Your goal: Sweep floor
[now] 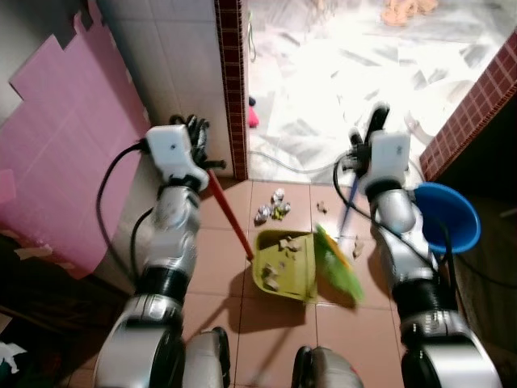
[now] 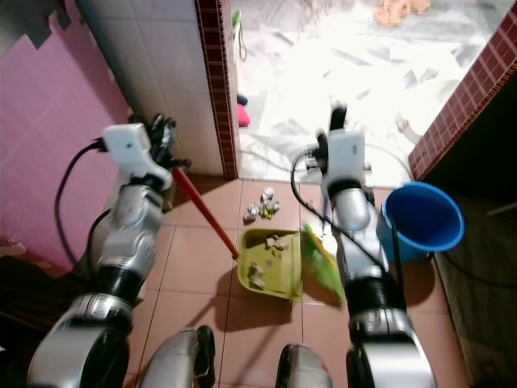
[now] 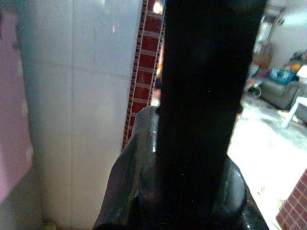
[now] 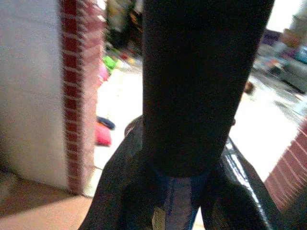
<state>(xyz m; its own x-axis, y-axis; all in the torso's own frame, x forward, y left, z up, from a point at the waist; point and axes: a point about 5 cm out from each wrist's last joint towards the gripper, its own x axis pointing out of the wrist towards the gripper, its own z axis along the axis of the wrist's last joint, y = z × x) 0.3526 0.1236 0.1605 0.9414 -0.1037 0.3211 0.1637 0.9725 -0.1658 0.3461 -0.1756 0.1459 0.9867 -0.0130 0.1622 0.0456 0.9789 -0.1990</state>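
A yellow-green dustpan (image 1: 284,263) rests on the terracotta tile floor with paper scraps inside it. Its red handle (image 1: 230,214) slants up to my left gripper (image 1: 196,133), which is shut on the handle's top near the white wall. A broom with green bristles (image 1: 339,265) stands against the dustpan's right side. Its blue handle (image 1: 349,202) rises to my right gripper (image 1: 373,125), shut on it; the blue shaft (image 4: 175,215) sits between the black fingers (image 4: 120,191). Several crumpled paper bits (image 1: 275,208) lie on the floor just beyond the dustpan.
A blue bucket (image 1: 448,214) stands on the right by a red brick wall (image 1: 477,105). A white tiled wall with a brick-trimmed edge (image 1: 230,81) and a pink board (image 1: 73,145) are on the left. A bright marble floor (image 1: 339,73) lies beyond the doorway.
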